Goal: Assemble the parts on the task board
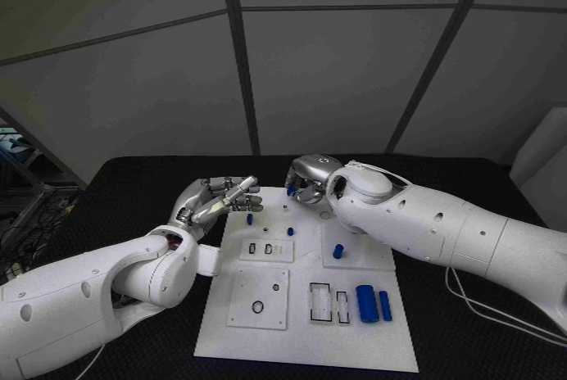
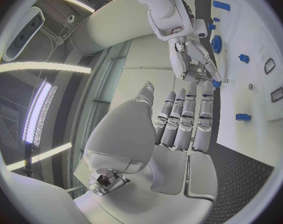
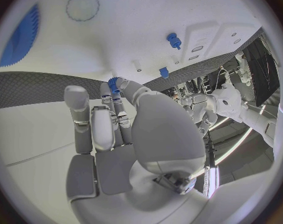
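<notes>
While the white task board (image 1: 307, 335) lies mid-table, a placing step appears to be in hand: a small blue gear (image 3: 113, 84) is pinched in the fingertips of the right hand (image 1: 310, 178) over the board's far edge. Lowering it onto its seat would be called for next. The left hand (image 1: 222, 198) is held beside the board, fingers extended and together, holding nothing. Two blue cylinders (image 1: 374, 303) lie on the board near a slotted plate; a blue peg (image 1: 338, 251) stands mid-board.

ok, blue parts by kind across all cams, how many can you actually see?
Long cylinders, lying side by side: 2
Short pegs: 3
Large gear: 1
Small parts beyond the large gear: 2
Small gear, pinched by the right hand: 1
Total: 9 seen. The right arm may hide more.
</notes>
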`<state>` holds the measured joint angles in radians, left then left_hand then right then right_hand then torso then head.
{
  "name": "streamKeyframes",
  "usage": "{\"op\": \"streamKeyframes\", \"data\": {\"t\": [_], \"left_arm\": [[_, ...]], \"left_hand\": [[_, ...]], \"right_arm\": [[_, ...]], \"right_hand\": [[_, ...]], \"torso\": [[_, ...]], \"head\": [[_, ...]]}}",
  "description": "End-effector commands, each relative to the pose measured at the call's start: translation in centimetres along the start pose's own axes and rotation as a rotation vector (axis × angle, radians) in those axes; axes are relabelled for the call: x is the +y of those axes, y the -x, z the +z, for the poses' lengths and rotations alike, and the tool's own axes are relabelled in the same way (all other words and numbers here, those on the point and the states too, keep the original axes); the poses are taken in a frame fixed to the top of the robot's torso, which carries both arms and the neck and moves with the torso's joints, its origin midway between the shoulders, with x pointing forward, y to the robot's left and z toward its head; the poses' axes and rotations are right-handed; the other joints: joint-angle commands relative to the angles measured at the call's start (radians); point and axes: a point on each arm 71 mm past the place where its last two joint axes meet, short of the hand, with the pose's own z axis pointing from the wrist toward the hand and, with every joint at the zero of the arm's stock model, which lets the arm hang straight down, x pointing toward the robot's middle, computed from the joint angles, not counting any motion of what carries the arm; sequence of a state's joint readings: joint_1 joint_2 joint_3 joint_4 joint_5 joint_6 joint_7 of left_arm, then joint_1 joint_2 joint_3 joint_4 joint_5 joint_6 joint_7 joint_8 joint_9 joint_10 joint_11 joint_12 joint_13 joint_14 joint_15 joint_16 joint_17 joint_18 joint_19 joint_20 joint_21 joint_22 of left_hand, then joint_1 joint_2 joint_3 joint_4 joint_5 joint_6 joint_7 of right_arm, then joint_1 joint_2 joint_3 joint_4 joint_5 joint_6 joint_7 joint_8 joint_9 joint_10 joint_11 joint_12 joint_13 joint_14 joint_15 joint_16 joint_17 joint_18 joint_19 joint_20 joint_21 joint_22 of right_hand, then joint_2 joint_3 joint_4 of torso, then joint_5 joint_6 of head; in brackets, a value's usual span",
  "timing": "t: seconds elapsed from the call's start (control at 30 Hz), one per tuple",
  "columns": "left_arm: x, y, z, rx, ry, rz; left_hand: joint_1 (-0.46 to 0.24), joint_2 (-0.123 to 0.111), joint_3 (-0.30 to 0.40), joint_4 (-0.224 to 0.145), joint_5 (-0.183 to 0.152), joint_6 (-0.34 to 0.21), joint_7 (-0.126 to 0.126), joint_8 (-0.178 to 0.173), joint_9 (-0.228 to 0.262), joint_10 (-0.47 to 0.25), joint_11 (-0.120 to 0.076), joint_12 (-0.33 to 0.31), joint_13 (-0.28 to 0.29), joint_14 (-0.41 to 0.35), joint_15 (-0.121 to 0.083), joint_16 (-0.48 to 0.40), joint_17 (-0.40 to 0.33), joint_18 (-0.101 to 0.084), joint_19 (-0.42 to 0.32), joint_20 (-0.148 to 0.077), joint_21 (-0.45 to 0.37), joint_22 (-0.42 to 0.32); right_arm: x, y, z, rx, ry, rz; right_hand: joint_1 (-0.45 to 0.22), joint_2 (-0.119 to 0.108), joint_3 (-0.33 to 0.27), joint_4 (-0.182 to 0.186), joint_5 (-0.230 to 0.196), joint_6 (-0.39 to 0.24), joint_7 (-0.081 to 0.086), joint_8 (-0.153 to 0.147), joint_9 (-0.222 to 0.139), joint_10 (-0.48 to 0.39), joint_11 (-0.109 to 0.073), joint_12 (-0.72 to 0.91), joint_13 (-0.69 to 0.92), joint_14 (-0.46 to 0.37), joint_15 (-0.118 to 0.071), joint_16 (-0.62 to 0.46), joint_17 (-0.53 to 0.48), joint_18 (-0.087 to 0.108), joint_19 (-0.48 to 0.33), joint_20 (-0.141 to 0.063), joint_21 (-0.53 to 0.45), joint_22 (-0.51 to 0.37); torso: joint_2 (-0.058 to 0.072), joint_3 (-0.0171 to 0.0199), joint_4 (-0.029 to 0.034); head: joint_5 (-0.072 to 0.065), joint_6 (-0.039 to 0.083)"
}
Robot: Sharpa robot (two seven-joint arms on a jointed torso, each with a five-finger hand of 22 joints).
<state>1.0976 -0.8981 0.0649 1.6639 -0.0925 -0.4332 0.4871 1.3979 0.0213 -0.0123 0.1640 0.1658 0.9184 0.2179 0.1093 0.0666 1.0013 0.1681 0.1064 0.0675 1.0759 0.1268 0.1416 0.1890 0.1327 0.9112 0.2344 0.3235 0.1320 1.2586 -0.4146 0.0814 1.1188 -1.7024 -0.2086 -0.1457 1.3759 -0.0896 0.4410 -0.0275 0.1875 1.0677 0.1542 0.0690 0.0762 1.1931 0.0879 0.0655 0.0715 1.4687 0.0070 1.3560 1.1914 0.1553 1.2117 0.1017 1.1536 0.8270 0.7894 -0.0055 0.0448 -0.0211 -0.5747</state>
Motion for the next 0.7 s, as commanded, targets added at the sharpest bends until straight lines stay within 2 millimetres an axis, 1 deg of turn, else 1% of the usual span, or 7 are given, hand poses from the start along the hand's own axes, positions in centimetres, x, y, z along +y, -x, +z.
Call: {"op": "streamKeyframes", "data": {"t": [0.03,0.1,0.2,0.33,0.53,0.7], "left_arm": [[-0.18,-0.16,0.05,0.014,-0.011,0.000],[-0.17,-0.15,0.05,0.014,-0.009,0.000],[-0.16,-0.13,0.05,0.013,-0.006,0.001],[-0.14,-0.11,0.05,0.012,-0.003,0.001],[-0.13,-0.08,0.05,0.012,-0.001,0.001],[-0.12,-0.05,0.05,0.011,0.000,0.002]], "left_hand": [[0.009,0.000,0.001,-0.006,-0.003,-0.001,0.008,-0.004,-0.002,-0.002,0.009,-0.005,-0.001,-0.009,0.003,-0.008,0.001,0.050,0.009,0.002,-0.006,-0.002],[0.009,0.000,0.001,-0.006,-0.003,-0.001,0.008,-0.004,-0.002,-0.002,0.009,-0.005,-0.001,-0.009,0.003,-0.008,0.001,0.050,0.009,0.002,-0.006,-0.002],[0.009,0.001,0.001,-0.007,-0.003,-0.001,0.008,-0.005,-0.002,-0.003,0.009,-0.005,-0.001,-0.010,0.003,-0.010,0.001,0.050,0.009,0.002,-0.006,-0.002],[0.008,0.001,0.001,-0.007,-0.003,-0.001,0.009,-0.006,-0.002,-0.003,0.009,-0.006,-0.001,-0.011,0.004,-0.012,0.001,0.050,0.010,0.002,-0.006,-0.002],[0.008,0.001,0.001,-0.007,-0.003,-0.001,0.009,-0.006,-0.002,-0.003,0.009,-0.006,-0.001,-0.011,0.004,-0.012,0.001,0.050,0.010,0.002,-0.006,-0.002],[0.008,0.002,0.001,-0.007,-0.003,-0.001,0.009,-0.007,-0.002,-0.004,0.010,-0.007,-0.001,-0.012,0.004,-0.013,0.002,0.050,0.010,0.002,-0.006,-0.002]], "right_arm": [[-0.13,-0.39,0.05,0.028,-0.009,-0.004],[-0.16,-0.42,0.10,0.029,-0.011,-0.004],[-0.16,-0.51,0.14,0.038,-0.011,-0.006],[-0.10,-0.67,0.17,0.056,-0.009,-0.009],[-0.07,-0.81,0.11,0.067,-0.008,-0.011],[-0.12,-0.74,0.05,0.056,-0.008,-0.010]], "right_hand": [[-0.008,-0.004,0.002,0.004,-0.007,-0.010,0.004,-0.003,-0.002,-0.008,0.004,-0.005,-0.002,0.042,0.003,0.008,0.001,-0.017,-0.010,-0.001,0.001,-0.004],[-0.011,-0.009,0.003,0.005,-0.008,-0.024,0.009,-0.007,-0.005,-0.020,0.008,-0.005,-0.004,0.042,0.006,0.009,0.001,-0.017,-0.013,0.001,0.001,-0.006],[-0.015,-0.014,0.004,0.007,-0.009,-0.034,0.011,-0.007,-0.006,-0.030,0.011,-0.005,-0.004,0.042,0.009,0.010,0.002,-0.016,-0.017,0.003,0.000,-0.008],[-0.017,-0.017,0.003,0.009,-0.009,-0.038,0.011,-0.007,-0.007,-0.036,0.013,-0.005,-0.005,0.041,0.010,0.010,0.002,-0.016,-0.018,0.005,0.001,-0.007],[-0.019,-0.018,0.003,0.009,-0.010,-0.039,0.011,-0.006,-0.007,-0.039,0.013,-0.005,-0.005,0.041,0.011,0.010,0.001,-0.016,-0.018,0.005,0.001,-0.007],[-0.019,-0.017,0.004,0.010,-0.009,-0.038,0.012,-0.005,-0.006,-0.039,0.013,-0.004,-0.004,0.041,0.011,0.010,0.000,-0.016,-0.018,0.006,0.002,-0.006]], "torso": [[0.001,0.0006,0.0000],[0.001,0.0003,0.0000],[0.001,-0.0003,0.0002],[0.001,0.0004,0.0000],[0.001,0.0005,-0.0010],[0.001,0.0007,-0.0006]], "head": [[0.000,0.000],[-0.001,0.000],[-0.001,-0.002],[0.001,-0.002],[0.001,-0.003],[0.001,-0.004]]}}
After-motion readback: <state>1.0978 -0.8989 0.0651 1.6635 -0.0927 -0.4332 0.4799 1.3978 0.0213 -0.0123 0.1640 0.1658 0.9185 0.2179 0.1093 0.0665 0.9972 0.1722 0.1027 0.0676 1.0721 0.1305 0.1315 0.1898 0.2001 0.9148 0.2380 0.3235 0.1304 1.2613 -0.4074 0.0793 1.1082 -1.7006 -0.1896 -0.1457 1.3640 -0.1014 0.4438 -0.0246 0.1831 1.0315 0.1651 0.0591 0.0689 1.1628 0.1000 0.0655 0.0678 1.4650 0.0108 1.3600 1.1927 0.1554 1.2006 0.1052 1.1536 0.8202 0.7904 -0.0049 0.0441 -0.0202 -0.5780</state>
